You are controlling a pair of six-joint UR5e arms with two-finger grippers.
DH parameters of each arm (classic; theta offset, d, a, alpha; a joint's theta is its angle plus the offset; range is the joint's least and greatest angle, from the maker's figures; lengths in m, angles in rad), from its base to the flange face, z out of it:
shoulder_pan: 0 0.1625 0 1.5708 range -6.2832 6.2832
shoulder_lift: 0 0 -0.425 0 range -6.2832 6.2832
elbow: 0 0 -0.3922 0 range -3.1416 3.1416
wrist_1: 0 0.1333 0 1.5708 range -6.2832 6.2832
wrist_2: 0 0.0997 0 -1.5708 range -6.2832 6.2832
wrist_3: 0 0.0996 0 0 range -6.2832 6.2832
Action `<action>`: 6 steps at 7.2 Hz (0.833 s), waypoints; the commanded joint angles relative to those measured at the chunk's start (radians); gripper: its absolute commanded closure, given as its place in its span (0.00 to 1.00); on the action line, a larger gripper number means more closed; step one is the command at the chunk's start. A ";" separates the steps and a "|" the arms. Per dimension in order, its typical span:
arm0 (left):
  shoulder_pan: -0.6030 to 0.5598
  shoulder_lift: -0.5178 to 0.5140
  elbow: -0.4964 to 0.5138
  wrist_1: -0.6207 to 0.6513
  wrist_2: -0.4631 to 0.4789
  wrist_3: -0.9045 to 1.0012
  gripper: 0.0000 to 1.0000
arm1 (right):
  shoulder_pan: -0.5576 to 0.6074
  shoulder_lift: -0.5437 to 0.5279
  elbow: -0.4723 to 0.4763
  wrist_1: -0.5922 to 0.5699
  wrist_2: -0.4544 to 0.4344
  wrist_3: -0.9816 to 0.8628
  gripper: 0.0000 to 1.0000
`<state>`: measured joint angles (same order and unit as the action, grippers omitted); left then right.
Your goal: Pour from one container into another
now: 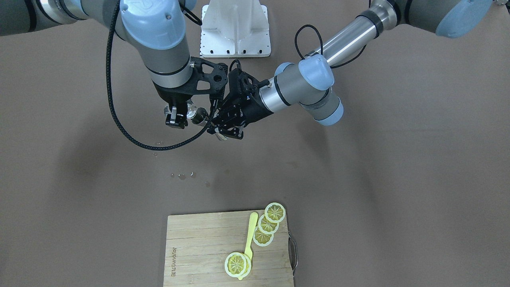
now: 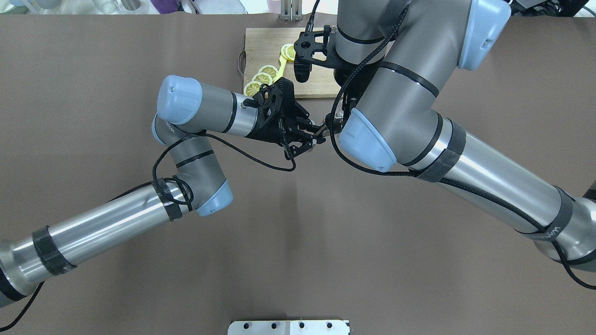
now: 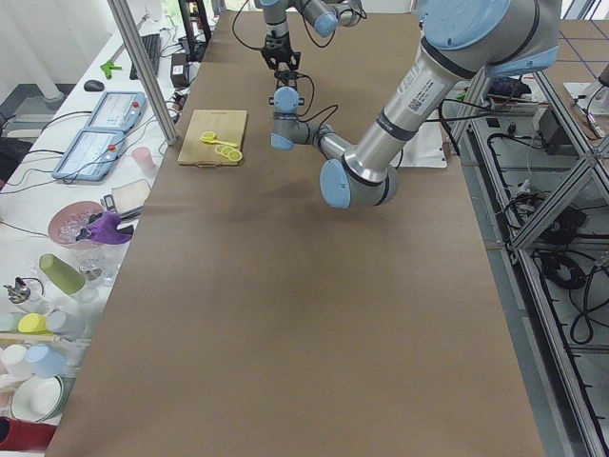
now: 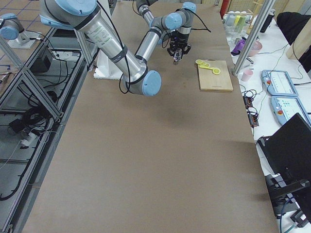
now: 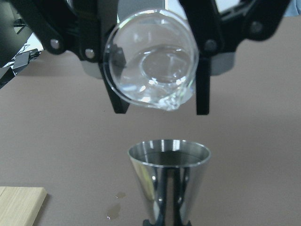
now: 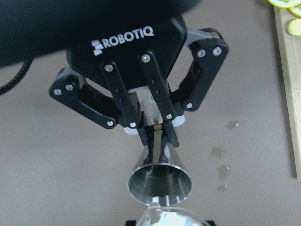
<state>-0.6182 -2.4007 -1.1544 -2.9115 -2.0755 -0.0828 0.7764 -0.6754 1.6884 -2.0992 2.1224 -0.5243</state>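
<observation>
- The right gripper points down at centre-left of the front view. Its two fingers press on opposite sides of the clear glass and carry it off the table.
- The left gripper reaches in at a slant from the other side. Its fingers are drawn nearly together and pinch the steel jigger low down, at about its waist, so the upper cone stands free.
- The relation that counts shows in the left wrist view. The glass fills the upper centre of the frame, and the jigger's open mouth sits straight below it at lower centre, apart and not touching.
- The glass's lower lip, where liquid pools, hangs over the jigger's mouth, a shade left of its middle.
- The glass lies tipped well over, its long axis close to level and its mouth turned toward the left gripper. The jigger's long axis leans toward the glass.
- I judge the pour to be in hand, needing only further tilt with the lip held over the mouth. Whether a stream is falling I cannot tell from these views.
- Drops lie on the table at the right of the right wrist view, so a miss to the side looks like the risk.
</observation>
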 commanded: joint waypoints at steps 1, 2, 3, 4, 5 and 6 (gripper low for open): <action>0.000 0.000 -0.001 0.000 0.000 0.000 1.00 | -0.008 0.005 -0.003 -0.024 -0.010 -0.008 1.00; 0.000 0.000 -0.001 0.000 0.000 0.000 1.00 | -0.011 0.007 -0.003 -0.031 -0.019 -0.008 1.00; 0.000 0.000 -0.001 0.000 0.000 0.000 1.00 | -0.016 0.017 -0.004 -0.050 -0.025 -0.020 1.00; 0.000 -0.002 -0.001 -0.002 0.000 0.000 1.00 | -0.016 0.023 -0.007 -0.062 -0.027 -0.034 1.00; 0.000 -0.002 -0.001 -0.008 0.000 0.000 1.00 | -0.016 0.025 -0.007 -0.067 -0.027 -0.039 1.00; 0.000 -0.002 -0.001 -0.008 0.000 0.000 1.00 | -0.016 0.030 -0.007 -0.076 -0.033 -0.040 1.00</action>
<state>-0.6182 -2.4020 -1.1551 -2.9168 -2.0755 -0.0828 0.7615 -0.6512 1.6819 -2.1637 2.0947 -0.5592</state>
